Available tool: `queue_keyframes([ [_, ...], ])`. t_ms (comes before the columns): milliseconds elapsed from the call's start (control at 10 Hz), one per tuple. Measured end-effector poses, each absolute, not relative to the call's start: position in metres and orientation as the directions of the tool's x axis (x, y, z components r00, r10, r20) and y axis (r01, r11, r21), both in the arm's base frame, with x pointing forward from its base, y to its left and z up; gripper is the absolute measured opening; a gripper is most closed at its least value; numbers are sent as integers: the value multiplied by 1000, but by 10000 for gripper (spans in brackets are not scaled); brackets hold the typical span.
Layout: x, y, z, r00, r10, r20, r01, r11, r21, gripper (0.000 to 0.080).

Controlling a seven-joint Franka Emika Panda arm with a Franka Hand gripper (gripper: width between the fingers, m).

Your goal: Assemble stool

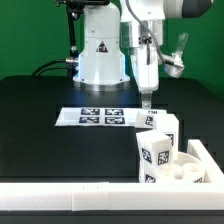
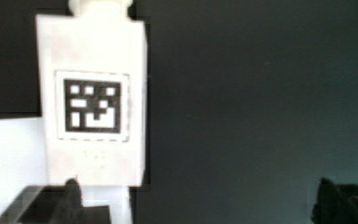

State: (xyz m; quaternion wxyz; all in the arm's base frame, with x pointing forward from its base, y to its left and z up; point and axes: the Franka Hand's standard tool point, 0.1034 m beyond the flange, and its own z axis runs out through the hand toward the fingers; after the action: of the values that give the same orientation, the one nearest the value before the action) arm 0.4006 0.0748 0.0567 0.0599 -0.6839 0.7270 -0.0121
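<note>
Along the nearest edge of the black surface (image 1: pixel 40 130) runs a long white edge bar (image 1: pixel 70 194). Tucked into the corner it makes at the exterior view's right sits the round white plastic seat (image 1: pixel 190 172) of the stool. On the seat's near side a stubby white plastic leg (image 1: pixel 154 158) stands upright, with black-and-white tags on its faces. It looks mounted, though the joint itself is hidden.

Just behind it is a second white blocky leg (image 1: pixel 160 124); that one appears to be fixed to the seat too. The dark two-finger end effector (image 1: pixel 148 102) hangs right over a third leg. The wrist view shows it released: the fingers (image 2: pixel 345 198) are spread wide, with bare surface between them, and the tagged leg sits by one fingertip rather than clamped.

Farther back lies the thin flat white marker board (image 1: pixel 100 117), and beyond it the arm's white base (image 1: pixel 100 55).

As a judgement, the assembly is partway — the seat is placed and two legs appear to be on. The third leg needs grasping and fitting. Three legs are in view, so one appears to be left.
</note>
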Motion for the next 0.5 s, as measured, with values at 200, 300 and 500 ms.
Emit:
queue_keyframes([
  [200, 395, 77, 63, -140, -984, -112, -982, 152, -109, 648],
  [300, 391, 83, 62, -160, -979, -124, -979, 174, -105, 648],
  [500, 382, 93, 54, -162, -981, -109, -979, 174, -103, 648],
])
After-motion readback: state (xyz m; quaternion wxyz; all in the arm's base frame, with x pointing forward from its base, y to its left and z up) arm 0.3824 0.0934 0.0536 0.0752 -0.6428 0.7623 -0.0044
